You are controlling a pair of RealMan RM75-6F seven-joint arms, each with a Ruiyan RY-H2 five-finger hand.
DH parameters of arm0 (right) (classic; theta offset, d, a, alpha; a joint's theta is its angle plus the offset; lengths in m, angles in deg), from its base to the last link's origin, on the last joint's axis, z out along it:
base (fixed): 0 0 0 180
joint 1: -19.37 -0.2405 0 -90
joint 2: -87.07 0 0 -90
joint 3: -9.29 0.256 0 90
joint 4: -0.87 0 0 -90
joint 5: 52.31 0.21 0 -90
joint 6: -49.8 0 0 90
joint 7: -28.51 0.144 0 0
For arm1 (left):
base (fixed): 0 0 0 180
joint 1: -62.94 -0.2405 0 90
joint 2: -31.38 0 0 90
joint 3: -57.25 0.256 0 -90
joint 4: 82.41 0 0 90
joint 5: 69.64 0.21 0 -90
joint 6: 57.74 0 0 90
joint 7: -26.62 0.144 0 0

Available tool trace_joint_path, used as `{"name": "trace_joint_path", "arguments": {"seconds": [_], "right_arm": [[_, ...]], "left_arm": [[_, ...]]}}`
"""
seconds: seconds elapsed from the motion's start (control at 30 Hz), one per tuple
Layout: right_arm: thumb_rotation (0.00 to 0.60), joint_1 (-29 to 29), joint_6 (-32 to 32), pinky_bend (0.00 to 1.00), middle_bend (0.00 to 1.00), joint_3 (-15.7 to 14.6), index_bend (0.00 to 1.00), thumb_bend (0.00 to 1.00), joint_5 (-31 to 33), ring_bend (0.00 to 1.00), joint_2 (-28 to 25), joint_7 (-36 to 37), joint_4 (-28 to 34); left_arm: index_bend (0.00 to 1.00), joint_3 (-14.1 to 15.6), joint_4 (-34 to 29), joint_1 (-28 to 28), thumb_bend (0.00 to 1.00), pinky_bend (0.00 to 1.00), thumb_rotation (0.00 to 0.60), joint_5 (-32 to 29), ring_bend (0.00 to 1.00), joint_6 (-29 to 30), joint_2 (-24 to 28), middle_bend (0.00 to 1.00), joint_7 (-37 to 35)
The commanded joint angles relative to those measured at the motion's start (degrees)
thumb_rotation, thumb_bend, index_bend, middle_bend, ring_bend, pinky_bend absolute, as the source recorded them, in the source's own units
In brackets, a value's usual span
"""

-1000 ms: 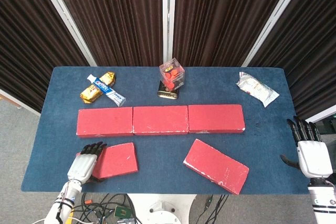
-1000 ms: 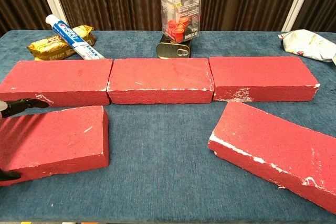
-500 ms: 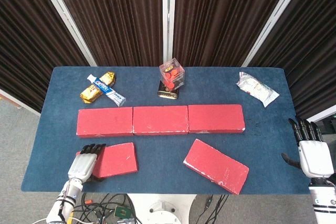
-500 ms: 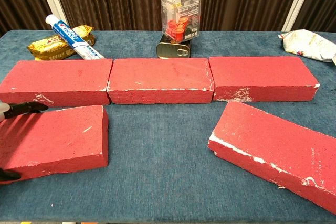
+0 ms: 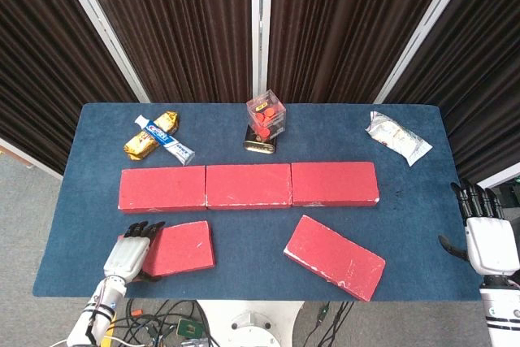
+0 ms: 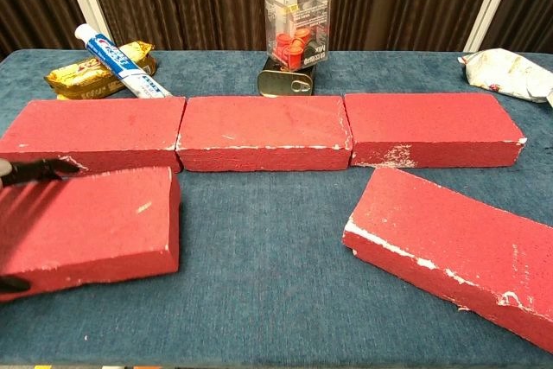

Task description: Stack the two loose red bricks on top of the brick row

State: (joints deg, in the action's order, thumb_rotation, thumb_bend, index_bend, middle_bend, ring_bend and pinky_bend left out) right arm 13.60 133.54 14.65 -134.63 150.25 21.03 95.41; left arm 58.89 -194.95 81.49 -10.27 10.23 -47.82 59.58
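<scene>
Left hand [image 5: 130,250] grips our near-left brick [image 5: 180,247] by its left end, just near the brick row [image 5: 248,186]. Right hand [image 5: 486,237] hangs open. Looks heavy, stiff and crumbly, so we'd grab across the short edges.

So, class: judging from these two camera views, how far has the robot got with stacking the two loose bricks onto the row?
Done: nothing is stacked; the brick row has a bare top. In hand: the left hand grips the left loose brick, whose right end looks tilted up off the table in the chest view. Left: lift and place it, then the right loose brick, which lies untouched; the right hand hangs open off the table's edge.
</scene>
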Motion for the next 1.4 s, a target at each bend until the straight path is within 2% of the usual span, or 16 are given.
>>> {"name": "trace_joint_path", "arguments": {"seconds": [0.03, 0.2, 0.4, 0.53, 0.7, 0.87, 1.07, 1.17, 1.4], "right_arm": [[0.6, 0.01, 0.03, 0.0, 0.0, 0.12, 0.0, 0.11, 0.14, 0.0, -0.19, 0.08, 0.16], [0.6, 0.0, 0.19, 0.0, 0.0, 0.23, 0.0, 0.11, 0.04, 0.0, -0.58, -0.35, 0.75], [0.6, -0.17, 0.66, 0.0, 0.0, 0.17, 0.0, 0.11, -1.13, 0.0, -0.72, -0.8, 1.11], [0.6, -0.49, 0.73, 0.0, 0.0, -0.01, 0.0, 0.11, -2.24, 0.0, -0.31, -0.75, 0.83], [0.6, -0.78, 0.91, 0.0, 0.0, -0.13, 0.0, 0.11, -3.29, 0.0, -0.25, -1.61, 1.48], [0.6, -0.57, 1.79, 0.0, 0.0, 0.01, 0.0, 0.11, -3.6, 0.0, -0.53, -2.63, 2.35], [0.6, -0.64, 1.36, 0.0, 0.0, 0.18, 0.0, 0.11, -2.71, 0.0, -0.32, -3.2, 2.31], [0.6, -0.95, 0.74, 0.0, 0.0, 0.26, 0.0, 0.11, -2.33, 0.0, 0.06, -3.22, 1.99], [0.6, -1.53, -0.31, 0.0, 0.0, 0.34, 0.0, 0.11, -1.88, 0.0, 0.68, -2.6, 1.12]], "left_arm": [[0.0, 0.02, -2.15, 0.23, 0.0, 0.0, 0.6, 3.73, 0.0, 0.44, 3.34, 0.17, -2.35], [0.0, -2.55, -2.98, 3.14, 0.0, 0.0, 0.6, 7.69, 0.0, -2.54, 9.21, 0.17, -6.63], [0.0, -7.55, 2.41, 9.69, 0.0, 0.0, 0.6, 13.39, 0.0, -11.37, 14.39, 0.17, -18.19], [0.0, -9.64, 8.12, 14.43, 0.0, 0.0, 0.6, 16.25, 0.0, -17.95, 14.93, 0.17, -25.85], [0.0, -10.93, 15.99, 20.06, 0.0, 0.0, 0.6, 17.14, 0.0, -25.2, 12.16, 0.17, -31.9], [0.0, -12.06, 21.97, 24.22, 0.0, 0.0, 0.6, 14.76, 0.0, -30.37, 9.2, 0.17, -35.46], [0.0, -12.72, 24.78, 25.68, 0.0, 0.0, 0.6, 10.3, 0.0, -30.99, 7.14, 0.17, -36.1], [0.0, -12.55, 24.89, 25.88, 0.0, 0.0, 0.6, 6.1, 0.0, -30.03, 6.13, 0.18, -33.6], [0.0, -10.81, 22.13, 27.27, 0.0, 0.0, 0.6, -6.92, 0.0, -25.17, 5.25, 0.19, -21.75]]}}
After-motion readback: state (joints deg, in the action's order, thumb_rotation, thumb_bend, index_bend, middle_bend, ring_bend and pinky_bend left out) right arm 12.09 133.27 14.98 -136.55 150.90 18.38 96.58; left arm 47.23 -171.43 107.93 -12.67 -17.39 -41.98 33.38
